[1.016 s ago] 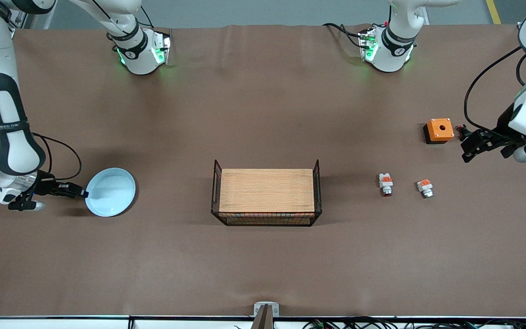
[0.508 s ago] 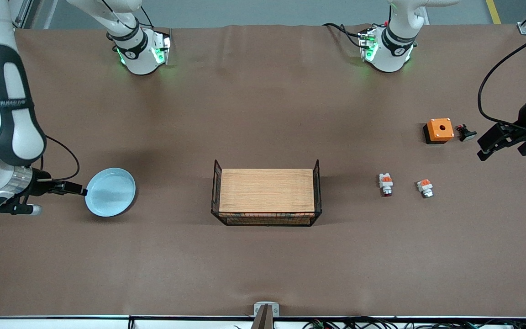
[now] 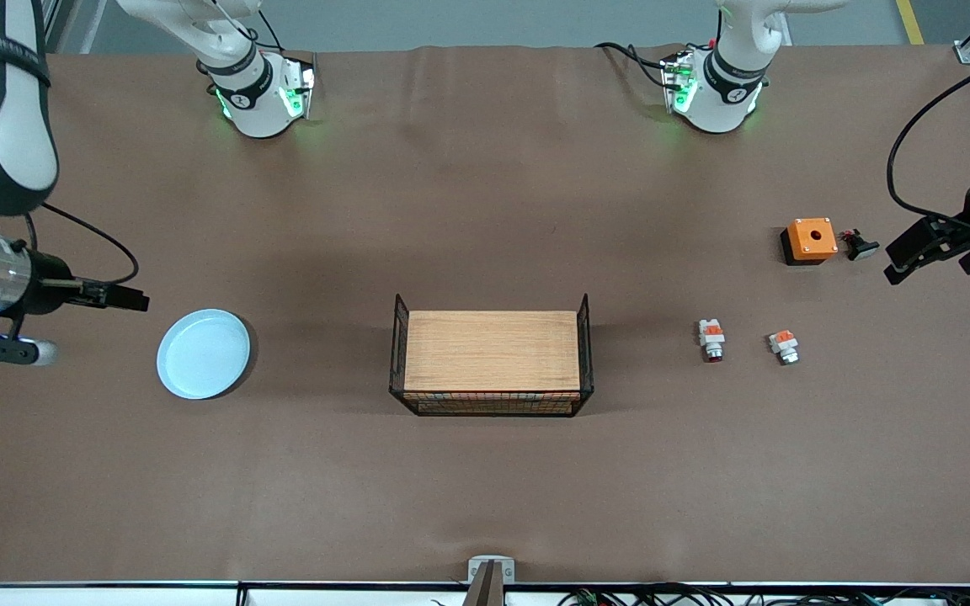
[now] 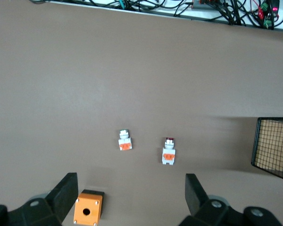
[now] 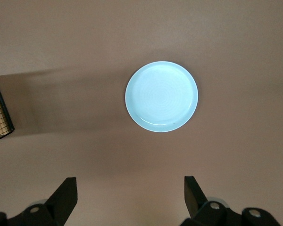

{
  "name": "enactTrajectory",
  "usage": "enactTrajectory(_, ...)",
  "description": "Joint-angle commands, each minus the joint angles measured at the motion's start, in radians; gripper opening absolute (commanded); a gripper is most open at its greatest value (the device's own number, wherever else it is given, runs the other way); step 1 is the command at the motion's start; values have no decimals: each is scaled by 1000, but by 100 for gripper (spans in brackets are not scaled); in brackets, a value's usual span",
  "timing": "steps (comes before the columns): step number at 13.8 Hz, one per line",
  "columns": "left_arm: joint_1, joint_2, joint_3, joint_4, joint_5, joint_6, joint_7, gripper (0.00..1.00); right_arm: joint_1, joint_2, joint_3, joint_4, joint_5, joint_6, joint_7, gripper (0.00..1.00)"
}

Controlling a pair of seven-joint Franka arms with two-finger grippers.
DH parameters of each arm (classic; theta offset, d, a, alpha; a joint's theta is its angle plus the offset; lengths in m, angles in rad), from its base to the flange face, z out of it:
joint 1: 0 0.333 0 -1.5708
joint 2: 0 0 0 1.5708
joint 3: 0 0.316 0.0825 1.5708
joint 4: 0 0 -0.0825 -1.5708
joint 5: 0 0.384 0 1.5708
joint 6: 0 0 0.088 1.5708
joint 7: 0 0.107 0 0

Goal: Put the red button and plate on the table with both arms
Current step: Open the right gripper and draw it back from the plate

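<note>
The pale-blue plate [image 3: 203, 364] lies flat on the brown table [image 3: 485, 210] near the right arm's end; it also shows in the right wrist view [image 5: 161, 96]. My right gripper [image 3: 133, 299] [image 5: 129, 195] is open and empty, up in the air beside the plate. The red button [image 3: 711, 340] lies on the table between the rack and the silvery-tipped part; it also shows in the left wrist view [image 4: 168, 152]. My left gripper [image 3: 898, 261] is open and empty, over the table beside the orange box [image 4: 130, 194].
A wooden-topped black wire rack [image 3: 492, 352] stands mid-table. A similar white-orange part with a silvery tip [image 3: 784, 346] lies beside the red button. An orange box with a hole [image 3: 810, 240] and a small dark part with a white cap [image 3: 860, 246] sit farther from the camera.
My right gripper has let go of the plate's rim and lifted away; the plate now lies flat. My left gripper has risen a little near the small dark part.
</note>
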Motion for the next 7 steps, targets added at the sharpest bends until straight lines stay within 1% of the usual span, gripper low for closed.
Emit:
enactTrajectory(1, 0, -6, -4, 37, -21, -57, 14, 100, -12, -21, -18, 20, -24, -28, -70, 100)
enactTrajectory(2, -1, -23, -6, 40, -19, -84, 16, 100, -12, -22, -37, 29, -24, -69, -70, 100)
enactTrajectory(3, -3, -28, -7, 40, -16, -97, 14, 100, -12, -21, -48, 62, -24, -108, -79, 100)
enactTrajectory(4, -4, -26, -6, 60, -16, -97, 20, 100, -12, -19, -55, 97, -24, -141, -79, 100)
enactTrajectory(6, -9, -23, -7, 78, -13, -100, 20, 100, -10, -19, -63, 113, -25, -162, -76, 100)
enactTrajectory(7, -10, -17, -6, 83, -10, -99, 19, 100, -10, -19, -62, 113, -42, -160, -75, 100)
